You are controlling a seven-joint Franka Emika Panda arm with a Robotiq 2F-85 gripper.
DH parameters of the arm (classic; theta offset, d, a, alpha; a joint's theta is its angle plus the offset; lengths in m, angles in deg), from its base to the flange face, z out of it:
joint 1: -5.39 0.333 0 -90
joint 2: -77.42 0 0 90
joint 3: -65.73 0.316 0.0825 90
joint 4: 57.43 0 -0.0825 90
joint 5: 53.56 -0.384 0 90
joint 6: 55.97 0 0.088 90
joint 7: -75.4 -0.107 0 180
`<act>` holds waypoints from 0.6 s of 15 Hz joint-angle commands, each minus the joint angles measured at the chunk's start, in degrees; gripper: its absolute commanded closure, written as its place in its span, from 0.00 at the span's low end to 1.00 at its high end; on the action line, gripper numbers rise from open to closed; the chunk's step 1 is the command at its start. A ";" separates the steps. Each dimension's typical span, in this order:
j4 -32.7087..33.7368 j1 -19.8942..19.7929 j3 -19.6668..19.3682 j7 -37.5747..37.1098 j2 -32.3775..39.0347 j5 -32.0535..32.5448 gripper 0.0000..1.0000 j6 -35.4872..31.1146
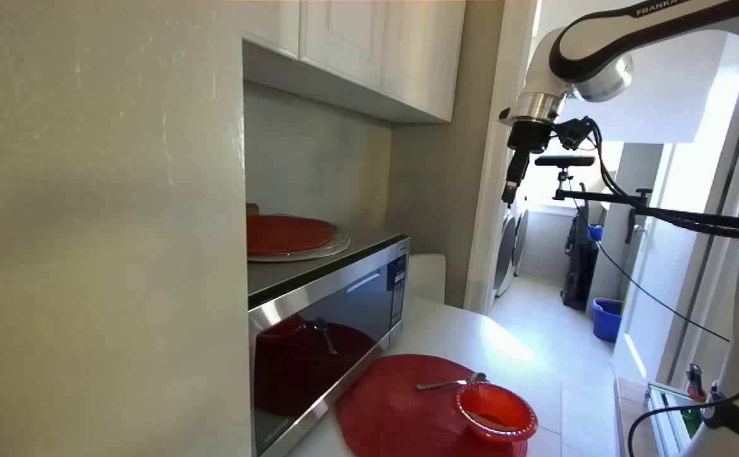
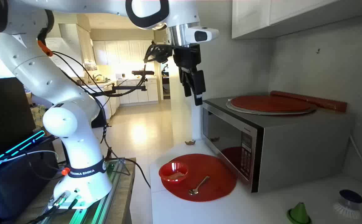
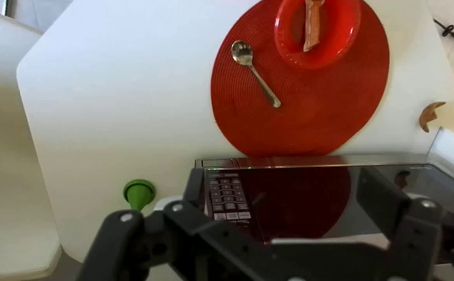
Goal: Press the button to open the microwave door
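Observation:
The boxy silver microwave stands on a white table with its door shut. The microwave door shows as dark glass in steel in both exterior views and in the wrist view. A keypad sits beside the door. A wide rectangular button is at the keypad end of the steel lower edge. My gripper is in the air in front of and above the microwave, apart from it, in both exterior views. In the wrist view my gripper has its fingers wide apart with nothing between them.
A red placemat lies in front of the microwave with a red bowl and a spoon. A green cone and a brush stand beside it. White cabinets hang above.

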State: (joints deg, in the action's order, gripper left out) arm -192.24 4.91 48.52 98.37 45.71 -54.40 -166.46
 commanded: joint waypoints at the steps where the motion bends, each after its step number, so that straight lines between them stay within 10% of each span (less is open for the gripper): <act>1: 0.16 -1.38 1.13 0.61 0.27 -0.73 0.00 0.20; 9: -0.91 -1.29 1.50 1.35 -1.03 -0.31 0.00 -0.57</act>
State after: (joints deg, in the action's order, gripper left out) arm -192.24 4.80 48.64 98.37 45.71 -54.40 -166.46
